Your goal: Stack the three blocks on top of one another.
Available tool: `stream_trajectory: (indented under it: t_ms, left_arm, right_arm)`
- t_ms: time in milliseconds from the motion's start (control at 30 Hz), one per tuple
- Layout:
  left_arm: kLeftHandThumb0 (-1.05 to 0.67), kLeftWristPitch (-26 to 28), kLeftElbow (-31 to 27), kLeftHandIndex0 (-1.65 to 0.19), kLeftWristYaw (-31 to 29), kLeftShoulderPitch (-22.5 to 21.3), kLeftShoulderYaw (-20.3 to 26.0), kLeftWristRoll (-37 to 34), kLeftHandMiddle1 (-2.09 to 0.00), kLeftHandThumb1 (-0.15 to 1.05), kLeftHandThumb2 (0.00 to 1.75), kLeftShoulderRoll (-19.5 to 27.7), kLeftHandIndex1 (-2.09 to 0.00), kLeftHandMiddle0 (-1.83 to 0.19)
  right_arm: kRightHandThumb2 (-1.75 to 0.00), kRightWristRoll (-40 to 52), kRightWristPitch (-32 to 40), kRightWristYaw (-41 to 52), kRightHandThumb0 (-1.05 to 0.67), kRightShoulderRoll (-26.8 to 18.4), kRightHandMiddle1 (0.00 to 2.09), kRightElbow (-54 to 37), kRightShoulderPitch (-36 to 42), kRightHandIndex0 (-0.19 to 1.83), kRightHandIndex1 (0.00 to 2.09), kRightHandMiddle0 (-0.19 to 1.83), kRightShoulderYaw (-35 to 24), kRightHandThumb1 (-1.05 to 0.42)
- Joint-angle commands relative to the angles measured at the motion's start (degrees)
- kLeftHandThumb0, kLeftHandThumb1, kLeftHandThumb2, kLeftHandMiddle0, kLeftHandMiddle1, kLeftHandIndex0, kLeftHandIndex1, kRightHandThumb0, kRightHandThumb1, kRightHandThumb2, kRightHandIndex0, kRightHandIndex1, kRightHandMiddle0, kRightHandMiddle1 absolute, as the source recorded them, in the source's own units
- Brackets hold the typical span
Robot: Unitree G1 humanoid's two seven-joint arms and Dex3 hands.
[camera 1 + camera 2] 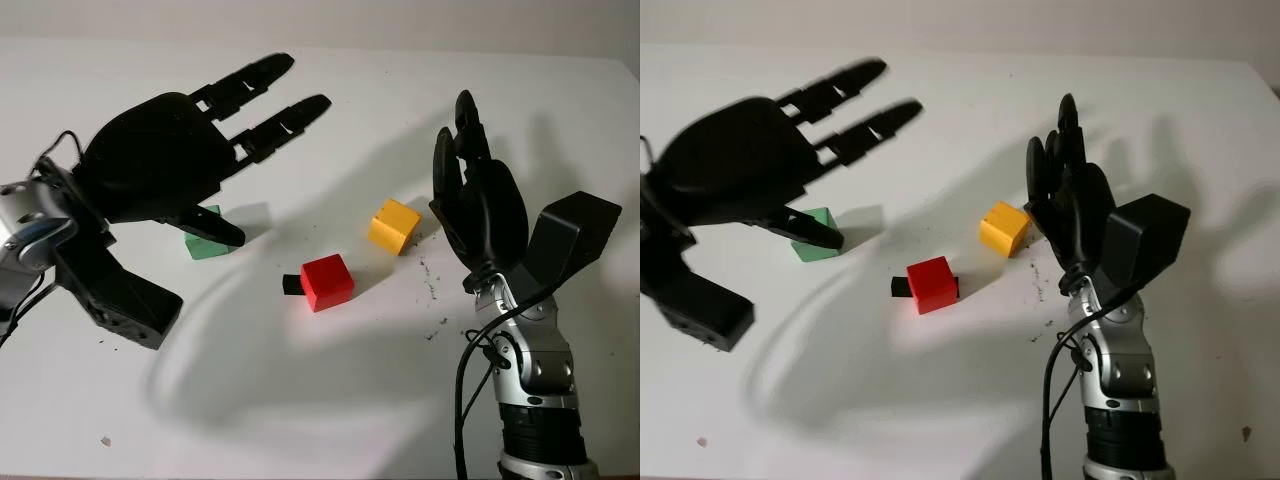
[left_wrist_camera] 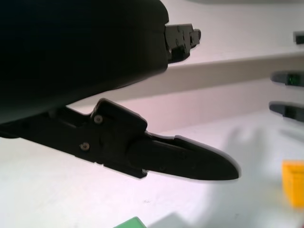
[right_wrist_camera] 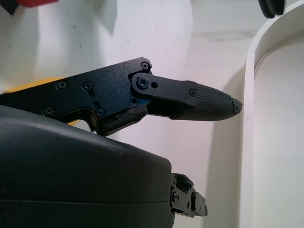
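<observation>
Two hands up, both released: left hand [image 1: 175,165] hovers above the green block [image 1: 205,240] (partly hidden by its thumb), right hand [image 1: 478,200] just beside the yellow block [image 1: 393,226]. Red block [image 1: 327,282] sits between, a small black piece [image 1: 291,285] touching it, all on the white desk [image 1: 300,400].

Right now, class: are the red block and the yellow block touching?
Apart. The left eye view shows bare white table between the red block and the yellow block.
</observation>
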Motion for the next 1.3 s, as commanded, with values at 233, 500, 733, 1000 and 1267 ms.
stream_trajectory:
  t_ms: [233,500,733,1000,1267]
  left_arm:
    - [-0.81,17.4,-0.6,0.18,4.2,4.0,10.4,-25.6,-0.03,1.05,0.56,-17.1,-0.03,0.16]
    - [-0.75,21.2,2.0,0.19,5.5,6.6,14.1,-35.6,-0.02,1.05,0.66,-24.6,0.0,0.18]
    - [-0.74,20.1,2.3,0.19,7.8,10.4,13.0,-34.2,-0.05,1.05,0.66,-28.4,0.0,0.16]
    - [-0.74,20.6,2.3,0.18,8.3,11.1,13.2,-33.6,-0.05,1.05,0.64,-28.4,-0.02,0.16]
    - [-0.74,20.8,1.9,0.19,9.0,11.1,12.9,-33.3,-0.05,1.05,0.61,-29.1,-0.02,0.17]
  right_arm:
    - [-0.32,-4.0,-9.9,14.1,-0.79,-15.1,0.04,13.4,-12.3,-0.19,0.0,-0.12,0.9,-1.05]
    - [-0.06,-14.3,-18.8,21.7,-0.87,-25.2,0.09,23.6,-21.3,-0.16,0.02,-0.05,7.1,-1.01]
    - [-0.03,-28.3,-33.2,22.4,-0.89,-32.0,0.16,33.1,-28.9,-0.1,0.06,0.12,15.5,-0.91]
    - [-0.04,-44.9,-48.6,19.6,-0.77,-37.5,0.18,37.8,-35.9,-0.07,0.07,0.22,24.8,-0.86]
    - [-0.04,-51.4,-58.1,17.0,-0.67,-39.0,0.15,38.5,-38.2,-0.05,0.07,0.26,28.5,-0.8]
